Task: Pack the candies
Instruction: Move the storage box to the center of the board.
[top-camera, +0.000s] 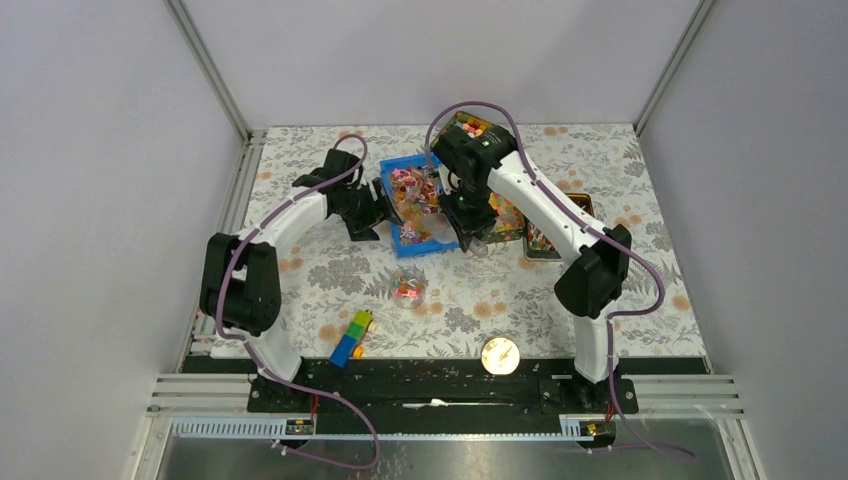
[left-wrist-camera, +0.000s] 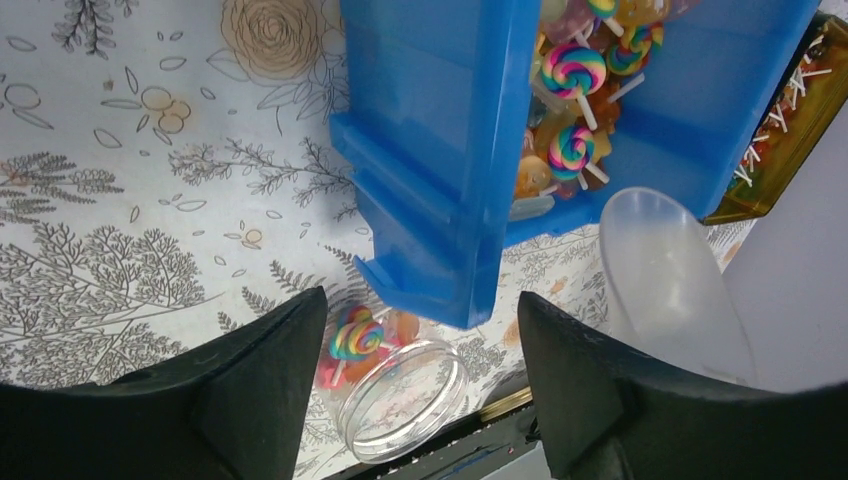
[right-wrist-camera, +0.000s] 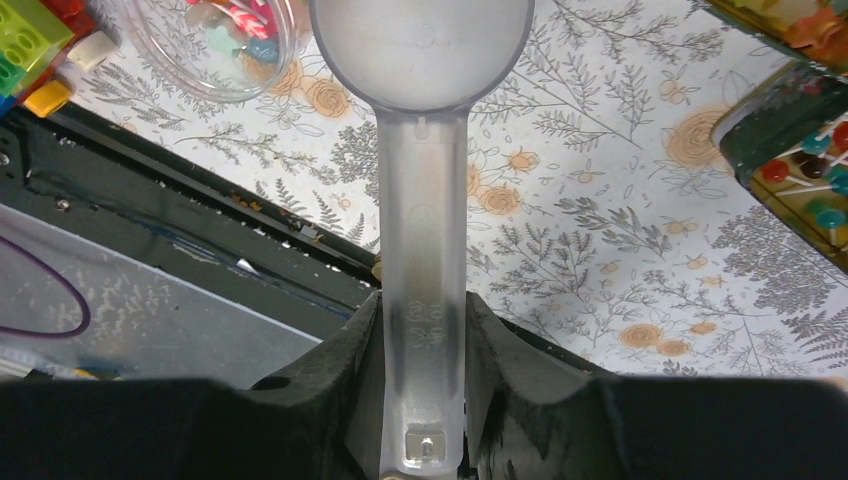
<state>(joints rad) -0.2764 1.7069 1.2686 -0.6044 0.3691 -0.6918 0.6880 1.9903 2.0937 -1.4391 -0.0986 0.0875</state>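
The candies (top-camera: 412, 192), small mixed sweets with rainbow swirl lollipops (left-wrist-camera: 568, 72) among them, fill a blue bin (top-camera: 392, 166). A few more lie in a small clear jar (top-camera: 408, 289), also seen as the jar (left-wrist-camera: 400, 395) and the jar (right-wrist-camera: 215, 45). My left gripper (left-wrist-camera: 420, 370) is open at the bin's left wall, with the corner of the bin (left-wrist-camera: 440, 150) just ahead between its fingers, not touching them. My right gripper (right-wrist-camera: 422, 320) is shut on the handle of a translucent scoop (right-wrist-camera: 420, 60), whose bowl looks empty and hangs near the bin's front right corner.
Dark trays of other sweets (top-camera: 545, 238) stand right of the bin, and a box (top-camera: 470, 128) stands behind it. Coloured building blocks (top-camera: 350, 338) and a round gold lid (top-camera: 500, 355) lie near the front edge. The black base rail (right-wrist-camera: 200, 220) runs below.
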